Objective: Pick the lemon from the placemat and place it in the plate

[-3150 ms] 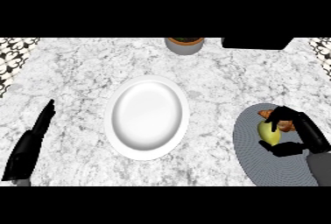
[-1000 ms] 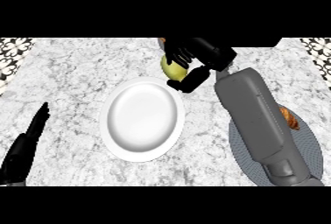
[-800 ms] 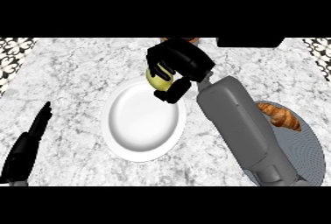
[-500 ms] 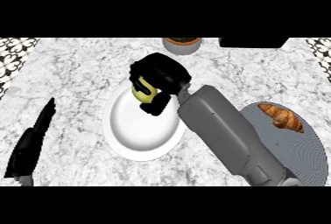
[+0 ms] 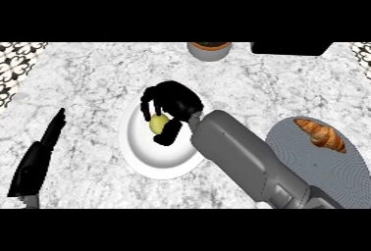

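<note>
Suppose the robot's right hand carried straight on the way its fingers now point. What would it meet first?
Probably the white oval plate: the black right hand, curled round the small yellow lemon, points down over it. Height above the plate is unclear.

A veined grey-white marble surface [image 5: 87,78] carries a smooth, glossy white plate [image 5: 145,157]; right of the plate lies a matt grey woven-looking placemat [image 5: 326,171] with a glazed brown croissant [image 5: 322,135].

plate [image 5: 156,159] left of placemat [image 5: 319,162], croissant [image 5: 323,134] on placemat
</note>
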Motion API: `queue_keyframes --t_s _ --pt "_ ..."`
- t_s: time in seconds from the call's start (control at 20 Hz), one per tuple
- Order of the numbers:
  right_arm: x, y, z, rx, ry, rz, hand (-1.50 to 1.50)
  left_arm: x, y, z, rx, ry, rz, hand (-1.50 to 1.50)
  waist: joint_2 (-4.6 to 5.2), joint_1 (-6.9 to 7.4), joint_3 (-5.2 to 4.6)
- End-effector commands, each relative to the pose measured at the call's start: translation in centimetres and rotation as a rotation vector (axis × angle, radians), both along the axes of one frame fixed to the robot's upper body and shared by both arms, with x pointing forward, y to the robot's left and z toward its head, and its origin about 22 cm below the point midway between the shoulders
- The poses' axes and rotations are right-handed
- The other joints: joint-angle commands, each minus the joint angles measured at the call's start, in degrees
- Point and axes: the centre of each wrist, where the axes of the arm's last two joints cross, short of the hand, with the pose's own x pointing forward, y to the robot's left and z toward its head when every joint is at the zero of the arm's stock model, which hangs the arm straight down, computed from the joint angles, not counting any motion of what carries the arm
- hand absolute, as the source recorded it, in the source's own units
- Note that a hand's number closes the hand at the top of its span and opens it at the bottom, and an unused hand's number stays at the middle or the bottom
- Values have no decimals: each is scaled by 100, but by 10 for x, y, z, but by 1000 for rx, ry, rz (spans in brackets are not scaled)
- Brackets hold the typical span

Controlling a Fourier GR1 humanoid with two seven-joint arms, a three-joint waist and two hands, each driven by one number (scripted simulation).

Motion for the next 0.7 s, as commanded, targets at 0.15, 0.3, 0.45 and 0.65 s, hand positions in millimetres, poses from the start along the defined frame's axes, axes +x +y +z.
queue_keyframes --t_s 0.15,0.3,0.45,0.65 --pt "-5 2 -31 69 40 -75 -150 2 3 -2 -6 6 -8 0 24 52 1" --pt "2 -5 -26 215 51 -73 -150 -3 17 3 -8 13 5 0 17 -4 4" --pt "14 -5 6 392 77 -177 -150 -18 8 -8 -6 5 11 0 6 12 5" --pt "27 -22 -3 458 106 -299 -150 2 10 1 -6 17 44 0 -8 -174 4"
